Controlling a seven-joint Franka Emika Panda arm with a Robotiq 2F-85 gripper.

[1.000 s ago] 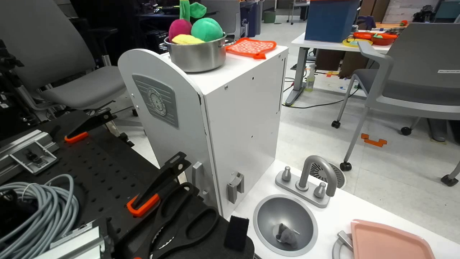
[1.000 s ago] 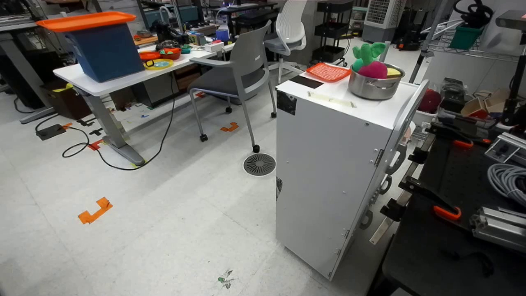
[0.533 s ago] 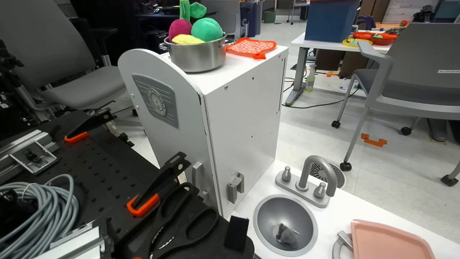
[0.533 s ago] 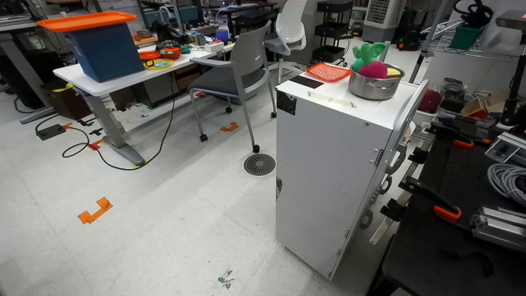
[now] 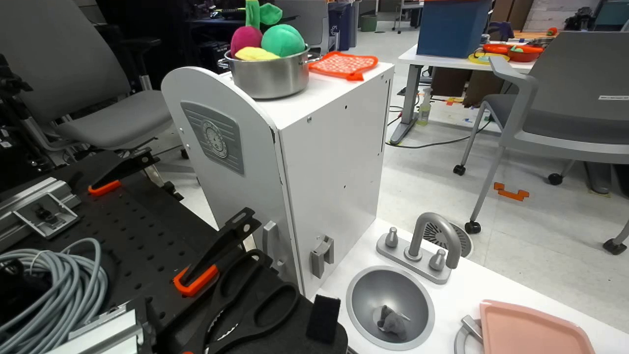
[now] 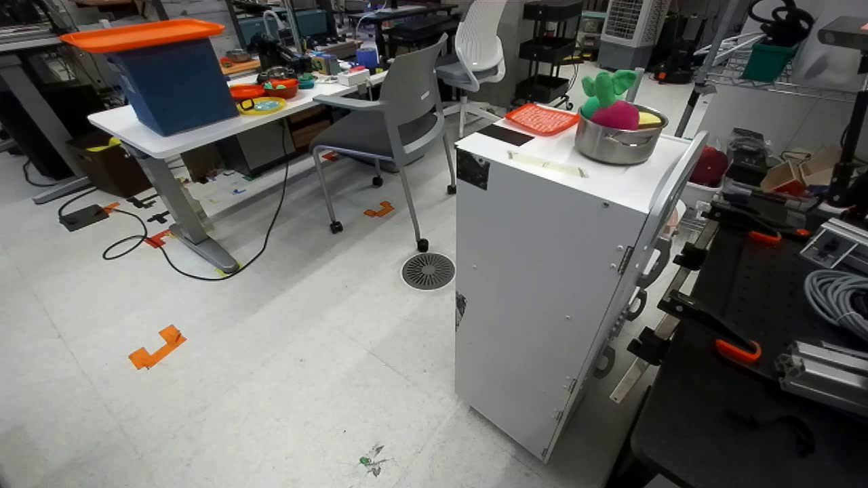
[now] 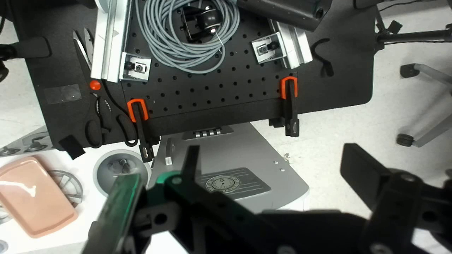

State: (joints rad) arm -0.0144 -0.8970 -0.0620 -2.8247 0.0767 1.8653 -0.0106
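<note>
Tool (image 7: 273, 167) is hanging released in the wrist view, fingers (image 7: 365, 173) standing wide apart, nothing showing between them. Neither exterior view is catching it. Nearest thing, as far as depth is letting me judge: the white cabinet (image 5: 339, 162), its dial panel (image 7: 243, 183) partly hiding behind a finger. Cabinet is standing just beside the black surface (image 7: 346, 88); steel pot (image 5: 272, 76) is resting on its top, an orange mat (image 5: 344, 65) lying beside.

Handling, my judgement: fingers spread this wide are calling for slow, straight moves, clear of the clamps (image 7: 140, 128) and the rising front panel (image 5: 260, 162). Wrist view is not showing the pot clearly, so the exterior views are probably serving better for judging height. Plush is likely yielding to light pressure; steel isn't.

Containers: pot is holding a magenta plush (image 5: 245, 39), a green ball (image 5: 283, 40) and a yellow piece (image 5: 255, 54), all rising above its wall. Sink basin (image 5: 390, 280) is holding a grey crumpled thing (image 5: 393, 322), identity unclear. Blue bin (image 6: 180, 88) is sitting under an orange lid (image 6: 146, 35), contents hiding.
</note>
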